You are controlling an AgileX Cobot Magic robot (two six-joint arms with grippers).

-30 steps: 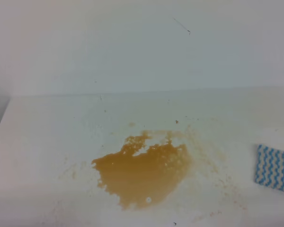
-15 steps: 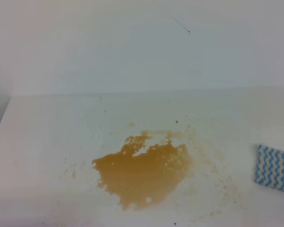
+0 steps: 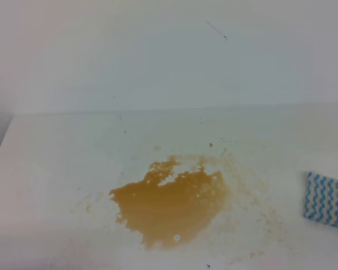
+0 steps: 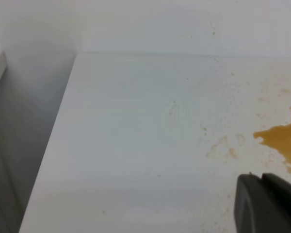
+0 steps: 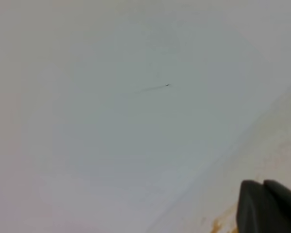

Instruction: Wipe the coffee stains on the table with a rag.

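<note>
Plain white wall backs the wide white counter [image 3: 56,169], where the orange-brown ragged coffee puddle [image 3: 169,205] sits mid-surface and the small blue-and-white zigzag-striped rag [image 3: 327,199] lies untouched, well apart at the right edge. My right claw [image 5: 266,206] is pressed together and empty, and my left claw [image 4: 266,204] looks shut too. I worry the small rag will smear the puddle wider instead of soaking it up.

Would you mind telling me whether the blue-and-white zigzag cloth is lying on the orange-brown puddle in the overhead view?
No, the blue-and-white zigzag cloth lies apart at the white tabletop's right edge, clear of the orange-brown puddle.
</note>
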